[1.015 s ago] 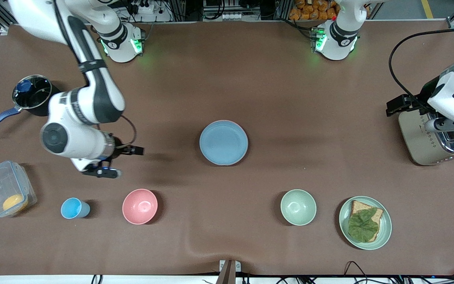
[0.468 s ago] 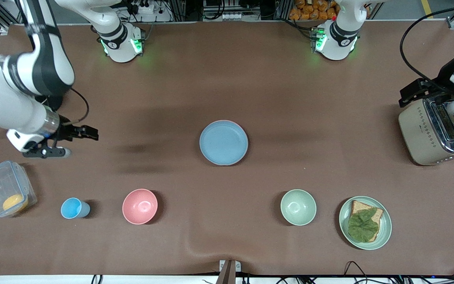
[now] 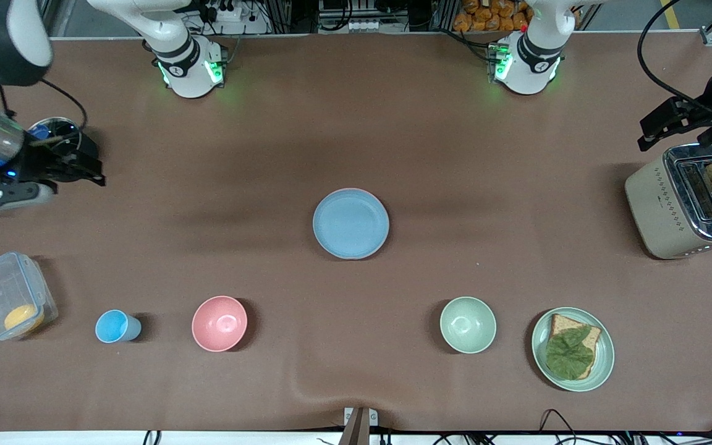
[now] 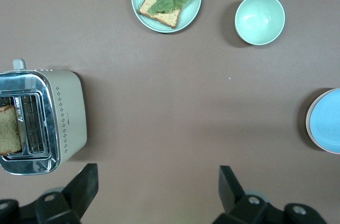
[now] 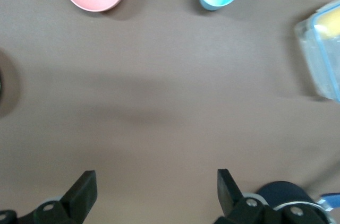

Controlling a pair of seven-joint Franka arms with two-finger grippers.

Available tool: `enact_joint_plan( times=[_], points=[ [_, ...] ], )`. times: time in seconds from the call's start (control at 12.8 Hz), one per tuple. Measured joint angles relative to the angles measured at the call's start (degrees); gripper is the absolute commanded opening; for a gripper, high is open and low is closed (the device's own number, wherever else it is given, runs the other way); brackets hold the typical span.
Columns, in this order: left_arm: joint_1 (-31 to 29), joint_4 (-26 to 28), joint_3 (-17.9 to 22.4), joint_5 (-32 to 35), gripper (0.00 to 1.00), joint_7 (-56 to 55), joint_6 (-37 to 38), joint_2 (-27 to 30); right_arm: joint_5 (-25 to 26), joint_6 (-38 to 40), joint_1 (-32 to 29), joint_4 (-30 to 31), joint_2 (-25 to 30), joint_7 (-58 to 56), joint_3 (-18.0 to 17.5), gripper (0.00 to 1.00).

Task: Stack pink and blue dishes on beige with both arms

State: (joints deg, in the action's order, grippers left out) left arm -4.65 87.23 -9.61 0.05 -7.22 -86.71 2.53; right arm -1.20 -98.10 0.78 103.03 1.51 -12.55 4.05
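Note:
The light blue dish [image 3: 350,222] lies on top of a stack in the middle of the table. A thin pink edge of the pink dish [image 4: 307,124] shows under the blue dish [image 4: 326,123]. The beige plate is hidden from view. My right gripper [image 3: 87,167] hangs open and empty over the table's right-arm end, beside a dark pot; in its wrist view the right gripper [image 5: 156,184] has only bare cloth between its fingers. My left gripper [image 3: 656,130] hangs open and empty beside the toaster; in its own wrist view the left gripper [image 4: 158,184] also frames bare cloth.
A toaster [image 3: 671,204] with a slice of toast stands at the left arm's end. Nearer the camera are a green plate with bread and leaf [image 3: 603,358], green bowl [image 3: 468,324], pink bowl [image 3: 219,323], blue cup [image 3: 115,326] and clear container [image 3: 7,303].
The right arm has swung from near the pink bowl out to its end of the table by the pot. The left arm has drawn back off the toaster, uncovering the toast. The stack is unmoved.

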Motion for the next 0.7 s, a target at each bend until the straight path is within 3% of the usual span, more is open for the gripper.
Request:
enact_joint_plan(
  times=[0.23,0.7],
  points=[
    [0.49,0.0,0.0,0.0,1.0,0.0,1.71,0.07,-0.03,3.51,-3.21,-1.94,2.02,-0.18,0.21,1.0],
    [1.07,-0.2,0.88,0.0,1.0,0.0,3.77,0.08,-0.05,6.31,-3.21,-3.92,3.34,4.45,-0.48,1.0]
  ],
)
